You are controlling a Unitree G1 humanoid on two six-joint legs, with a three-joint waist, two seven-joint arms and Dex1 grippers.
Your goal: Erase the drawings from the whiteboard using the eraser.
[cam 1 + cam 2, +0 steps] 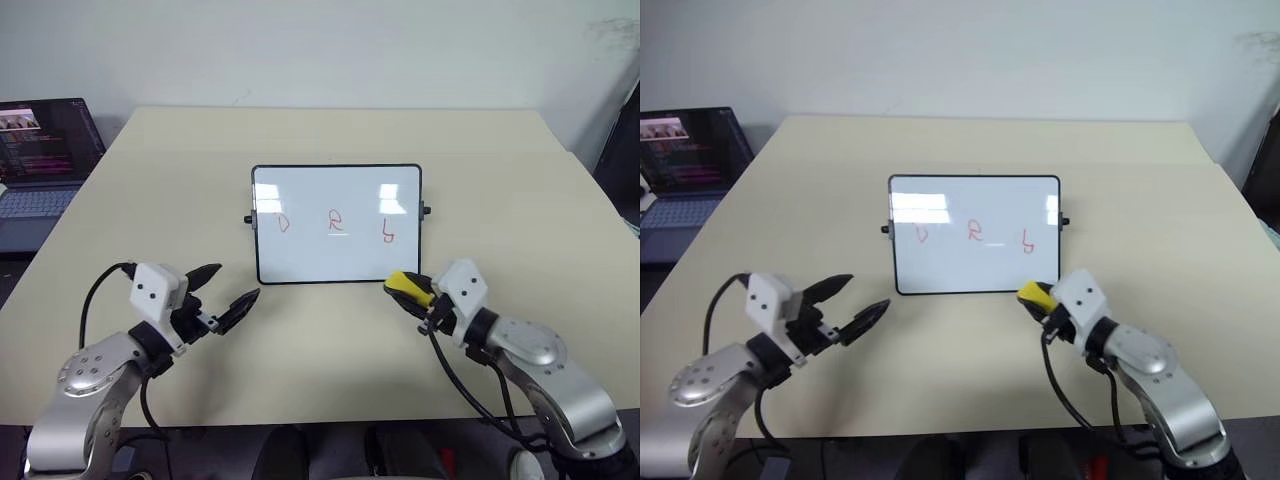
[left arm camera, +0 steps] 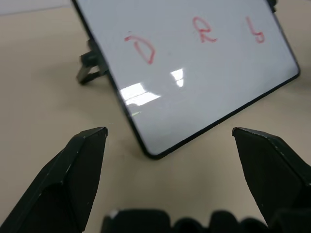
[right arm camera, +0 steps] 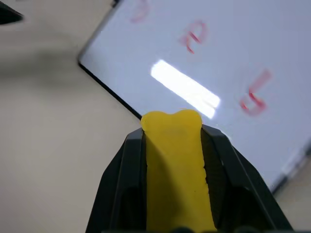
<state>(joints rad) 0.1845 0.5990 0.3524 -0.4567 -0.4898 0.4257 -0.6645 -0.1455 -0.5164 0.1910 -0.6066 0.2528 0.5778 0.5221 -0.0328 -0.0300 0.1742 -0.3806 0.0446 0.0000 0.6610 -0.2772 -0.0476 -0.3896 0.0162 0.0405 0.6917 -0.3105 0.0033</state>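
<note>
The right gripper [image 1: 405, 289], clamped on the small bright yellow eraser [image 1: 409, 285], hovers at the near right corner of the glossy, black-framed white whiteboard [image 1: 336, 250], which stands propped at the middle of the beige bench [image 1: 500, 180] with three red marker drawings [image 1: 336, 222] untouched. The left gripper [image 1: 228, 293] waits near the board's left corner, fingers apart and empty. The risk: the propped board looks unsteadied, so a hard wipe could push it back or tip it, and the narrow eraser could skim past the thin strokes.
</note>
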